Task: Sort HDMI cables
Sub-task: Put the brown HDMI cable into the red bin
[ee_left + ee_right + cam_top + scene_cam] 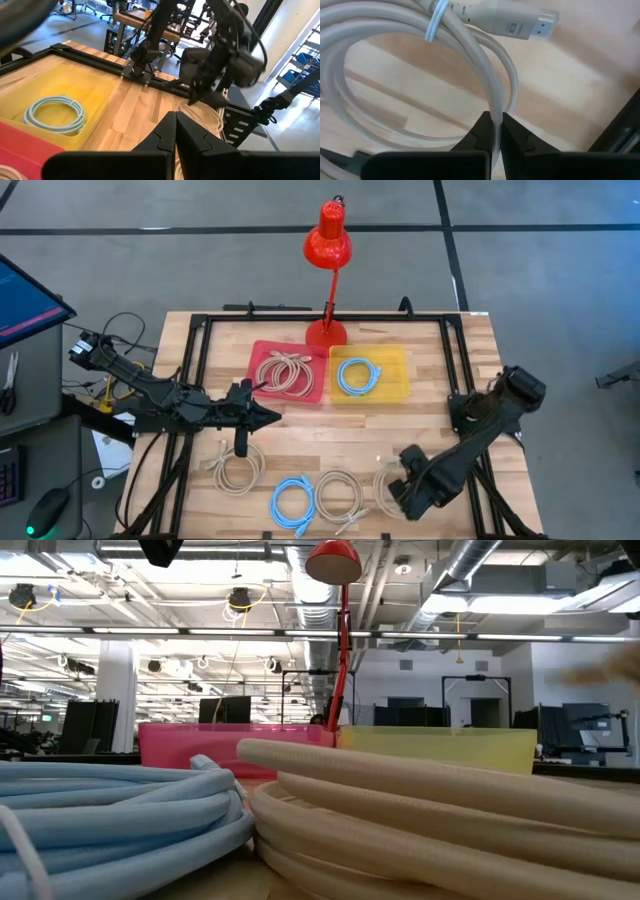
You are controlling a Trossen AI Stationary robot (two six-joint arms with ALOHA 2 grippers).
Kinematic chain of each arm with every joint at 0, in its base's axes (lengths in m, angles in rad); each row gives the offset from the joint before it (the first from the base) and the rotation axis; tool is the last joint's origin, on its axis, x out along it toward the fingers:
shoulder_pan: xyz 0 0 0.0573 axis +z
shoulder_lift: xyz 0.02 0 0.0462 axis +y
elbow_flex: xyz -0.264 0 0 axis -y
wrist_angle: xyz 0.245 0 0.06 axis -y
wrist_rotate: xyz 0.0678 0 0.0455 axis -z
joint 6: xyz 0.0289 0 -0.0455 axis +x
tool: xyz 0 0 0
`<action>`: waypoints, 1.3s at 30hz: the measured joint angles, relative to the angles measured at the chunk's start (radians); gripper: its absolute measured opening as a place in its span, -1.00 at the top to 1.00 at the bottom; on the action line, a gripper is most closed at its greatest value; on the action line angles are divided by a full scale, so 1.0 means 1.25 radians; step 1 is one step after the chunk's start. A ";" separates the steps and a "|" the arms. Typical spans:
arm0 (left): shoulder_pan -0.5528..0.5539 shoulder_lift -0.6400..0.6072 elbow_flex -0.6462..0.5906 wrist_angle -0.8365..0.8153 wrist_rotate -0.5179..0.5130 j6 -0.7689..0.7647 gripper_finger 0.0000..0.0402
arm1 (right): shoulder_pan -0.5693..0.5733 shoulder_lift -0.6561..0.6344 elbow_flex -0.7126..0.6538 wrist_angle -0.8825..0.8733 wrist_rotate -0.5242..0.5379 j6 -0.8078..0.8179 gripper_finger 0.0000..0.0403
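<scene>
Pinching a strand of the rightmost beige cable coil [420, 65], the right end effector [494, 131] is rising above the surface [420, 425]. Clenched empty, the left end effector [268, 416] hovers beside the pink tray [262, 350].

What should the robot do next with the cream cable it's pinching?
Probably lift it a little higher. The right gripper looks shut on the beige HDMI cable coil, which is coming up off the wooden table. The red bin already holds beige coils, so it likely belongs there. The left gripper waits mid-table.
</scene>
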 joint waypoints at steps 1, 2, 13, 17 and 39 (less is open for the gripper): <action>0.000 0.000 0.000 0.000 0.000 0.000 0.96 | -0.003 -0.020 0.000 -0.012 0.016 0.000 0.98; 0.000 0.000 0.000 0.000 0.000 0.000 0.96 | -0.008 -0.041 0.000 -0.025 0.033 0.000 0.98; 0.036 0.000 0.000 0.006 -0.019 -0.174 0.95 | -0.110 -0.206 0.000 -0.041 0.287 -0.129 0.98; 0.069 0.000 0.000 0.006 0.009 -0.250 0.82 | -0.159 -0.233 0.000 -0.013 0.364 -0.224 0.98; 0.207 0.000 0.000 0.048 0.195 -0.676 -0.21 | -0.379 -0.239 0.000 0.465 0.517 -0.784 0.98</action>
